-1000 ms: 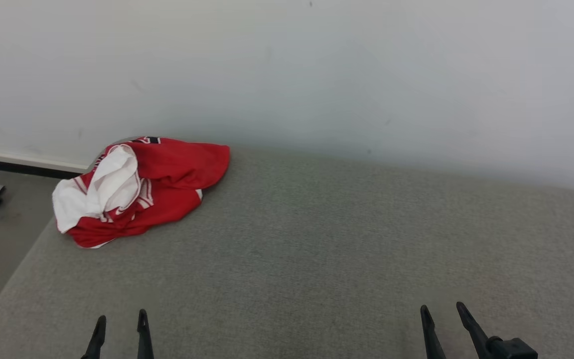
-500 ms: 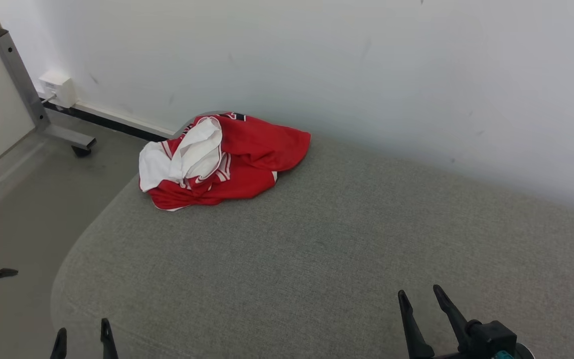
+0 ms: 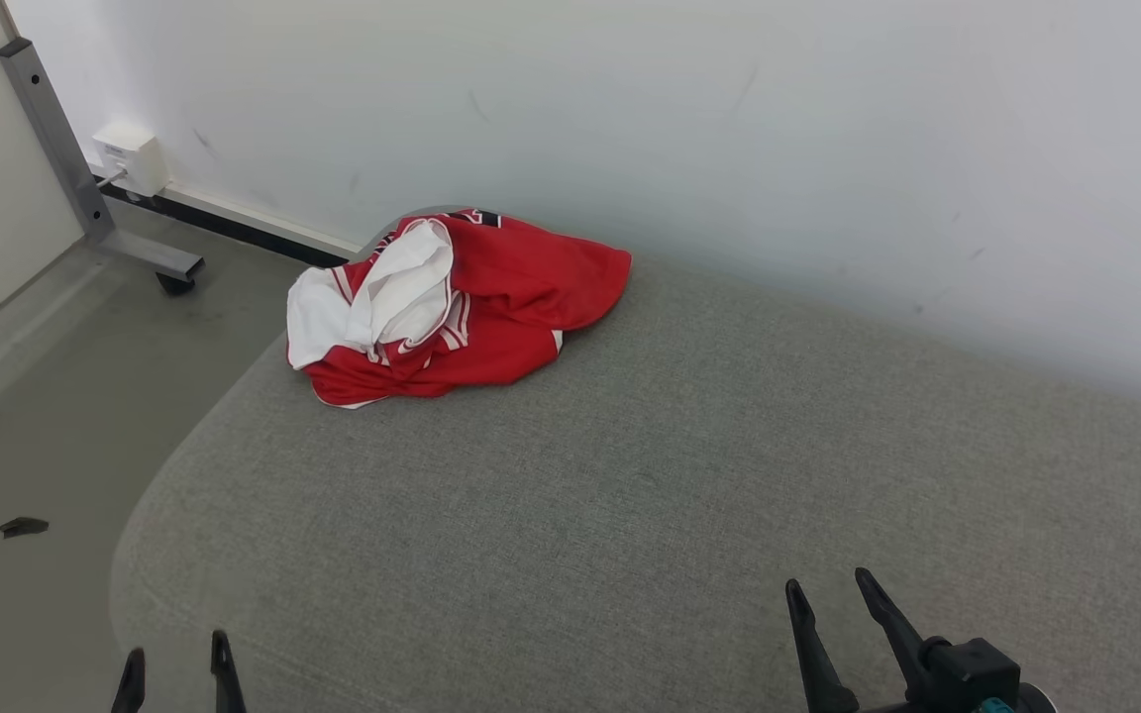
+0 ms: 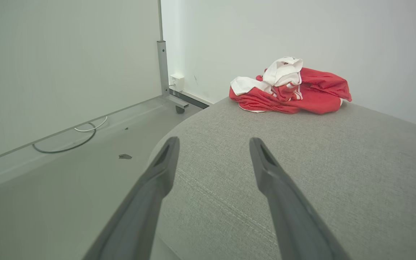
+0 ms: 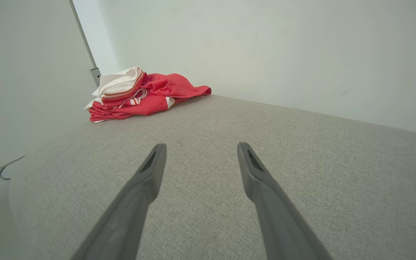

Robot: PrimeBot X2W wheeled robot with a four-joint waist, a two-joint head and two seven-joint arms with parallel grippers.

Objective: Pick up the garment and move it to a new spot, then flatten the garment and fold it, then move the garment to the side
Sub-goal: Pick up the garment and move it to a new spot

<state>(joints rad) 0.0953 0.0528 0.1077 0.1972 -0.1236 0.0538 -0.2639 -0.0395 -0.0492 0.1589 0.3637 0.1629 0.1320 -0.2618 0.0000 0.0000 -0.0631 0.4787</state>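
Garment (image 3: 452, 302) crumpled at cushion's (image 3: 630, 495) far-left corner, well beyond both open hands

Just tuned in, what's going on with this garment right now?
Nothing is held. The red and white garment lies crumpled at the far left corner of the grey cushion, by the wall. The left end effector and right end effector are open, near the front edge, well short of it.

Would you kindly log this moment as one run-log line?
phase: pre-grasp | garment: crumpled, far-left cushion corner | left gripper: open, empty | right gripper: open, empty
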